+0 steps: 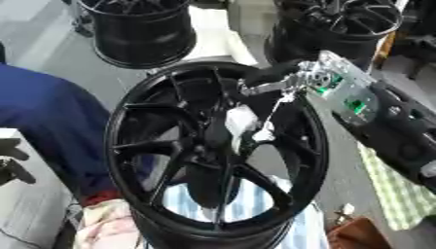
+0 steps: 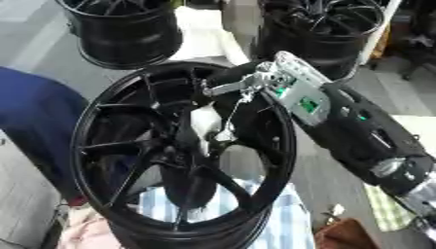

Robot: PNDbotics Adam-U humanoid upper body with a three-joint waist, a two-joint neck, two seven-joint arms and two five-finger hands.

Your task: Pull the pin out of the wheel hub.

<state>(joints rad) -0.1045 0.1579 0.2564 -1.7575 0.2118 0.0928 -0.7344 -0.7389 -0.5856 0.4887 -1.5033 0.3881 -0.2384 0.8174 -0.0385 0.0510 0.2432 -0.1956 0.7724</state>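
A black spoked wheel hub [image 1: 128,121] stands tilted in the middle of both views. A white piece [image 1: 241,121] sits among the spokes near the hub's centre, and a thin pale line runs from it up towards my right hand. I cannot make out a pin as such. My right hand [image 2: 255,82] comes in from the right on a black arm with a silver and green wrist, and it is at the upper rim, reaching into the wheel. My left hand [image 1: 10,160] shows at the left edge, dark and relaxed, away from the wheel.
Two more black wheels [image 1: 140,29] [image 1: 340,24] stand behind. A blue garment [image 1: 43,112] fills the left side close to the hub. A blue-striped cloth [image 1: 255,204] lies under the wheel, with a green checked cloth [image 1: 396,194] and a brown thing [image 1: 357,236] at the lower right.
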